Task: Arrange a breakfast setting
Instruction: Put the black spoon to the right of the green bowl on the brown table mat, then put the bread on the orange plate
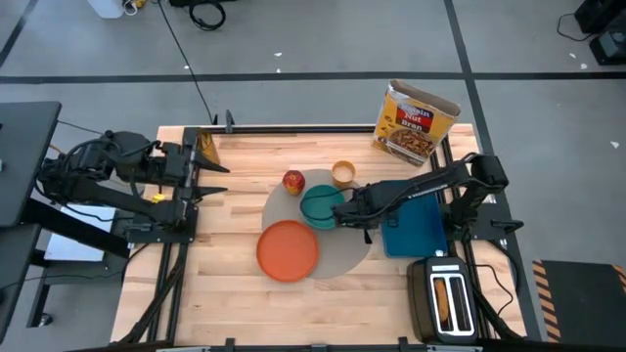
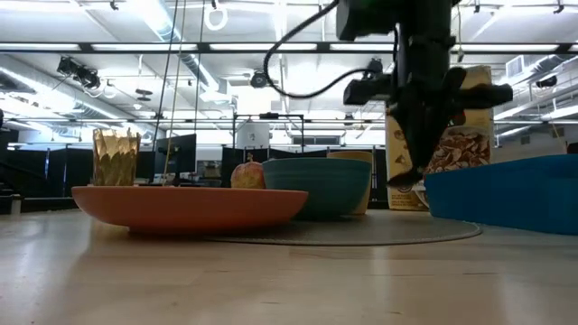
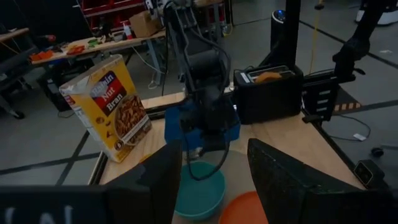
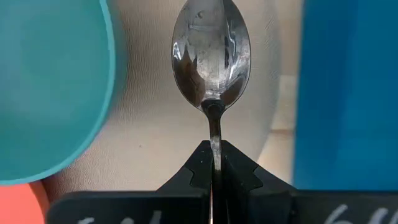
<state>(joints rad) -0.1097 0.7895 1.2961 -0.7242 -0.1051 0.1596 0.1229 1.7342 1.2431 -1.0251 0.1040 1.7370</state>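
You get even, bright light from ceiling strips — glare streaks the metal spoon (image 4: pixel 211 56), while the teal bowl (image 4: pixel 50 87) beside it blurs softly.

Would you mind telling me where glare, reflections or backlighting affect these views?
Right wrist view: the spoon bowl mirrors bright highlights, held in the shut right gripper. Low view: ceiling strip lights backlight that arm into a silhouette; the plate stays readable. High view: even light, soft shadows on the placemat.

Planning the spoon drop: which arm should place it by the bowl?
Right. Its gripper already pinches the spoon over the placemat, beside the bowl. The left gripper waits at the table's edge.
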